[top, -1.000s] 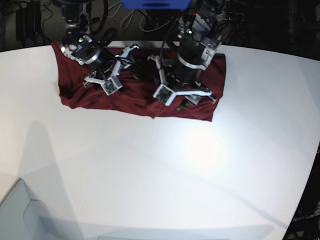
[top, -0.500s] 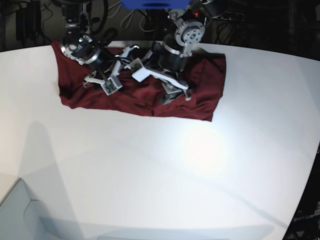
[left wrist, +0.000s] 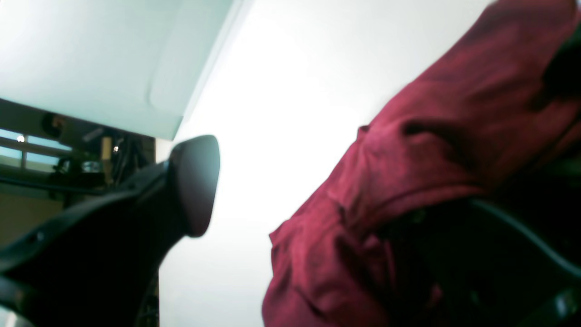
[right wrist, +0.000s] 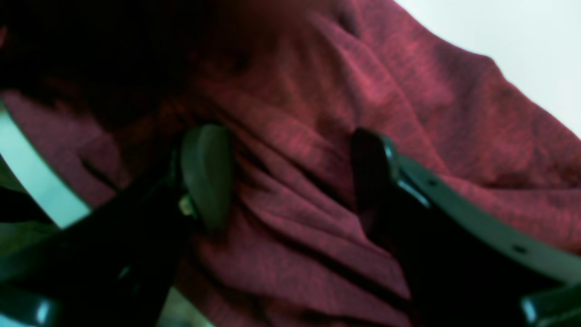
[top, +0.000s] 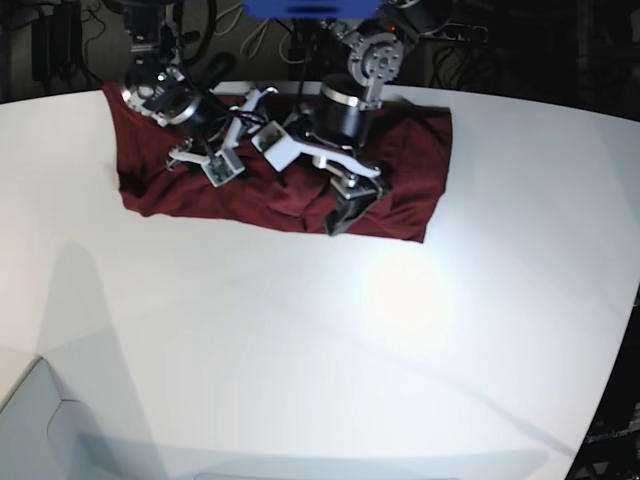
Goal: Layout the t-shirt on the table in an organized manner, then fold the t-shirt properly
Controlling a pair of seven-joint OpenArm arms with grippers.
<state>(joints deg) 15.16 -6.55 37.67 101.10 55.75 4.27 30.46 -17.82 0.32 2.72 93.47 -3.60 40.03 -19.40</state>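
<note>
While its jaws stand wide apart over wrinkled cloth, the right gripper (right wrist: 290,177) holds nothing. Whether the left gripper (top: 348,205) is wide or narrow I cannot tell; one finger (left wrist: 195,181) hangs over bare table (top: 300,340). The t-shirt (top: 410,175) lies bunched along the table's far edge.

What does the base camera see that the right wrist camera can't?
Only the base view shows the whole dark maroon-red jersey t-shirt spread wide across the glossy white table, with both arms over it, including the left end effector. Only the right wrist view shows, up close, the right end effector with its fingers spread over wrinkled folds. Both show the shirt and a bit of table.
</note>
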